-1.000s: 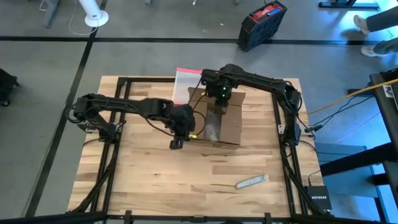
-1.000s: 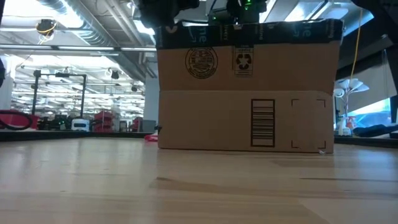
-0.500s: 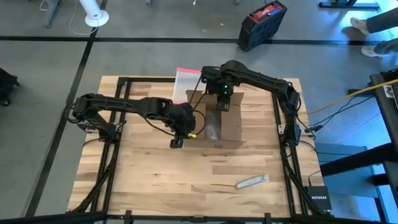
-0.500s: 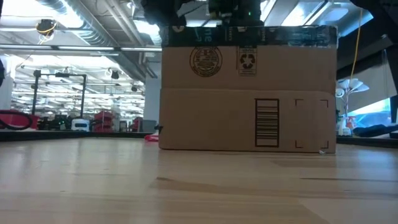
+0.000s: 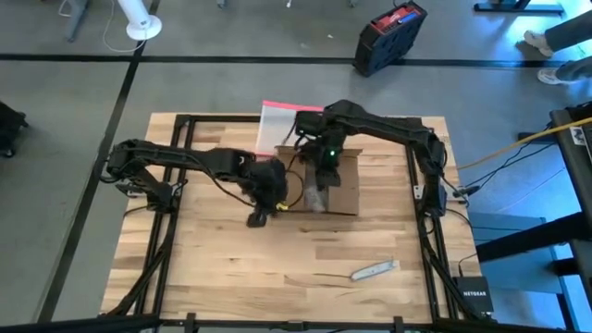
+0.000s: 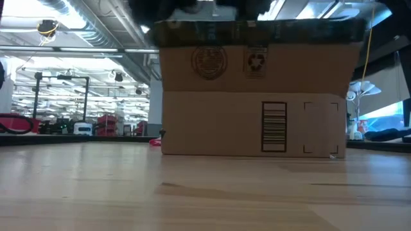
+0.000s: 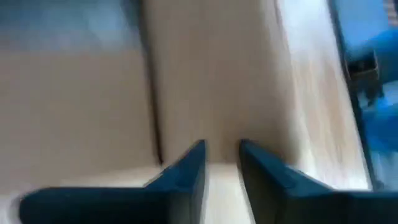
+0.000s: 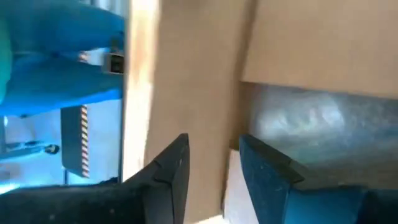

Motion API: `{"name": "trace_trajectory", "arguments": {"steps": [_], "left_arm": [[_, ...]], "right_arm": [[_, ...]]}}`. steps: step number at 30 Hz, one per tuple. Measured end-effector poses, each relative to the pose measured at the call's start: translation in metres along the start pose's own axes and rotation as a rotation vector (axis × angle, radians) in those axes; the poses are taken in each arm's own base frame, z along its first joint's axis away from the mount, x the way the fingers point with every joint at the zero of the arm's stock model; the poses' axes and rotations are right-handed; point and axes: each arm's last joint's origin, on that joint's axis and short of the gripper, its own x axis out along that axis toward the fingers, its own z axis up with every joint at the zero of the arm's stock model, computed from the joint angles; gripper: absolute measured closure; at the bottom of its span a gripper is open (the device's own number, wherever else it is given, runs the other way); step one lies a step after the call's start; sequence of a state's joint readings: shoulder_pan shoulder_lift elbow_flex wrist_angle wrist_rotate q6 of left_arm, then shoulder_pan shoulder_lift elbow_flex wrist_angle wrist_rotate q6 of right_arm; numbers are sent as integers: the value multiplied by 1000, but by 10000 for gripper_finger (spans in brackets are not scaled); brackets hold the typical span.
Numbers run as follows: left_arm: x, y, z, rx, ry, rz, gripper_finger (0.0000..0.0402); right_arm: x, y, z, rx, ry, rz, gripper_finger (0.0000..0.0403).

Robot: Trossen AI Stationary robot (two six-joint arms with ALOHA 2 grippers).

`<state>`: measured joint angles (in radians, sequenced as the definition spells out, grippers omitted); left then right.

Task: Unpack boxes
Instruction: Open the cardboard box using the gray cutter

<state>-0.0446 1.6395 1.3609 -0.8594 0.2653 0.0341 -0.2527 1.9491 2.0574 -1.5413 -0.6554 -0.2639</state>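
The brown cardboard box [image 5: 340, 185] stands open near the middle of the table. In the low view the box [image 6: 257, 115] shows its barcode wall with a taped flap upright above it. A silvery bag [image 5: 317, 194] lies inside. My left gripper [image 5: 276, 198] is at the box's near left corner, part open and empty. My right gripper [image 5: 319, 159] hangs over the box's opening, part open. My left gripper [image 7: 222, 158] holds nothing between its two fingers. It slants down from the table's left. The box rests on the table. My right gripper [image 8: 214, 155] slants down from above and the far side. Whether it has any flap of the box between its two fingers, I cannot tell.
A clear pouch with a pink-red edge [image 5: 276, 120] lies just beyond the box's far left corner. A small grey strip [image 5: 375, 270] lies on the table toward the near right. A black and red case [image 5: 388, 35] stands on the floor beyond the table.
My right gripper has risen, swung toward the table's near left over the box and turned about its wrist. The box's upright taped flap has tipped, and its top edge now looks wider in the low view. The box has shifted a little on the table.
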Motion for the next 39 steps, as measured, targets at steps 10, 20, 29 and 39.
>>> {"name": "trace_trajectory", "arguments": {"steps": [10, 20, 29, 39], "left_arm": [[4, -4, -6, 29, 79, 30, 318], [-2, -7, -6, 38, 67, 37, 318], [-23, -12, -7, 47, -1, 42, 318], [-29, -14, -12, 58, 18, 48, 318]], "right_arm": [[9, -3, 0, 0, -45, 166, 272], [13, -10, -3, 50, -71, 327, 272], [37, -25, -13, 120, -7, 354, 272], [66, -47, -17, 154, -41, 359, 272]]}}
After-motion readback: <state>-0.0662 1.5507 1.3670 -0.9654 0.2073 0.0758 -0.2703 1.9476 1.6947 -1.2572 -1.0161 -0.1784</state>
